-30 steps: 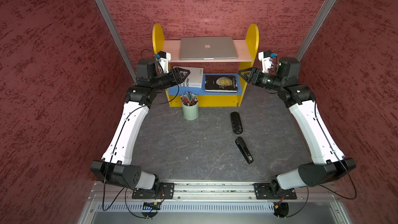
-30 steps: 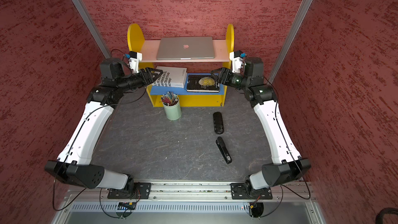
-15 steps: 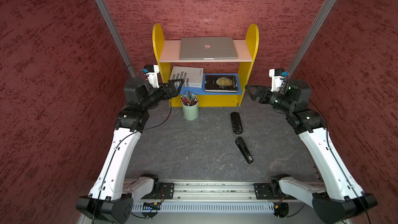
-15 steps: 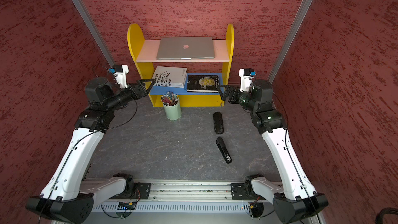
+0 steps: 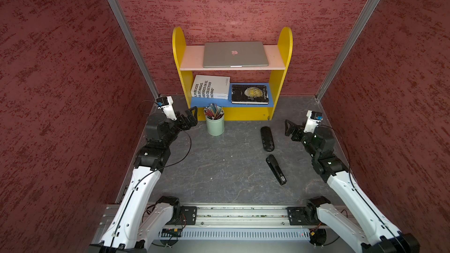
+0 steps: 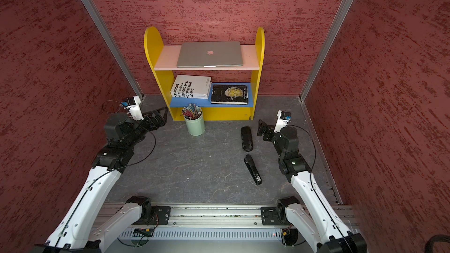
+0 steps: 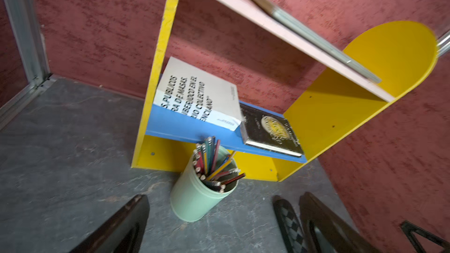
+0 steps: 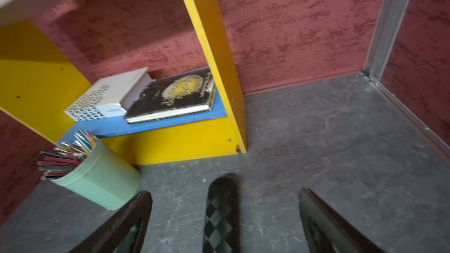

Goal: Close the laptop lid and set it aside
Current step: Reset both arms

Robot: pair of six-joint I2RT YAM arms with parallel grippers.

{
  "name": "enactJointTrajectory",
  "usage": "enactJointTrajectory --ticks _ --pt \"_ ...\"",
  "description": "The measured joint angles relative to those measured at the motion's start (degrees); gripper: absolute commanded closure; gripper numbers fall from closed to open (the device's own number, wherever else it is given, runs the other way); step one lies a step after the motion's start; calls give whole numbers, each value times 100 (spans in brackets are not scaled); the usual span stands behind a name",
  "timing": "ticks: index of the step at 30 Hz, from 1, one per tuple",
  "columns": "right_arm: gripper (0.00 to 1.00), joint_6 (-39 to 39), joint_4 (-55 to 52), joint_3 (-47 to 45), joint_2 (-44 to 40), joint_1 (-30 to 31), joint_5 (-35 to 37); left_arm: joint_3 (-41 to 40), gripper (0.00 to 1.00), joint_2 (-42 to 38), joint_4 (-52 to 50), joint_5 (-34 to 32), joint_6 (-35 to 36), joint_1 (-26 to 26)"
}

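looking at the laptop (image 5: 235,54) first: it lies flat on the pink top board (image 5: 192,57) of the yellow shelf (image 5: 177,52). its lid (image 5: 246,57) is down with the logo facing up, and no screen or keys show. so i judge both halves of the job done, closed and set aside, with nothing left for me but to pull clear and rest.

my left gripper (image 5: 189,118) hangs high, out in front and to the left of the shelf. my right gripper (image 5: 291,129) is in the air, to the right of the black checkered case (image 5: 267,138) in the top views. both are well apart from the laptop and hold nothing. below the laptop, the white book (image 5: 211,90) and black book (image 5: 249,93) lie side by side on the blue board (image 5: 198,101). a stapler (image 5: 276,172) lies on the grey table (image 5: 219,166).

both top views give the lid's whole face, lying within the board. the left wrist view gives only the laptop's thin edge (image 7: 306,30) from below, where it reads as one flat slab, though blurred. the right wrist view misses the laptop altogether. the wrist views do show, better than the top views, my left fingers (image 7: 126,225) and right fingers (image 8: 129,220) spread wide, clamped on nothing.
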Motion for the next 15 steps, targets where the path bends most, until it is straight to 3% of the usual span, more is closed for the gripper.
enactJointTrajectory --ticks 8,15 --pt "2 -358 1633 -962 328 0 1115 -1926 0 -105 1462 -992 463 2" --pt "2 -706 2601 -1467 870 -2 1805 -2889 0 177 2835 -1919 1023 -9"
